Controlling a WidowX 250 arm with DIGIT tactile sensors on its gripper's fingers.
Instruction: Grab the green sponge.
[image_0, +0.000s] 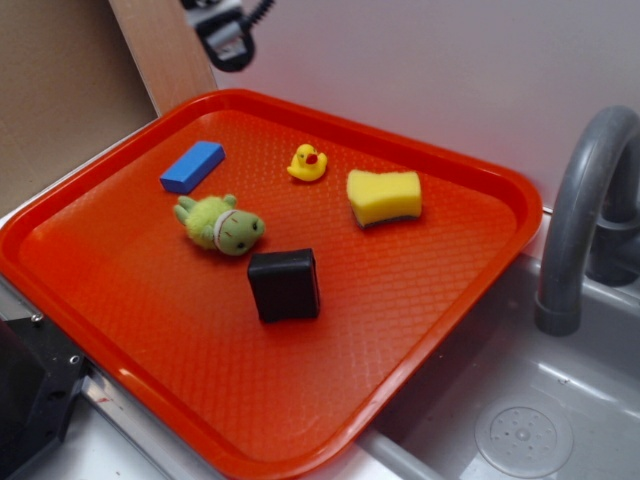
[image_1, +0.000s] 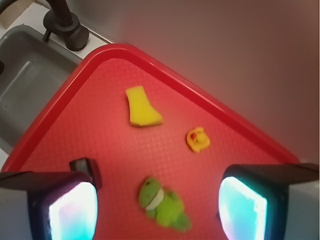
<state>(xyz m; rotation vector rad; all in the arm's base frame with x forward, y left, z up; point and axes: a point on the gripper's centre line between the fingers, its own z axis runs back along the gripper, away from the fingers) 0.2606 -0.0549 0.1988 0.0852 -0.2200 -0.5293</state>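
**Five small things on a red tray, gripper raised and empty**

Five objects lie apart on the red tray (image_0: 470, 300). Nearest the exterior camera sits a black block (image_0: 285, 285). Just behind it lies a fuzzy green plush toy (image_0: 220, 225), then a blue block (image_0: 193, 166) toward the tray's left rim. Farther back stands a small yellow rubber duck (image_0: 308, 163), and to its right, apart from it, lies the green sponge (image_0: 384, 197), yellow foam with a thin dark layer along its lower edge. Beyond the tray's right side are a grey sink (image_0: 520, 420) and tap (image_0: 580, 210). The gripper (image_1: 157, 210) hangs above the tray's far left corner, fingers (image_1: 72, 210) spread wide, holding nothing; in the wrist view the sponge lies well ahead of them.
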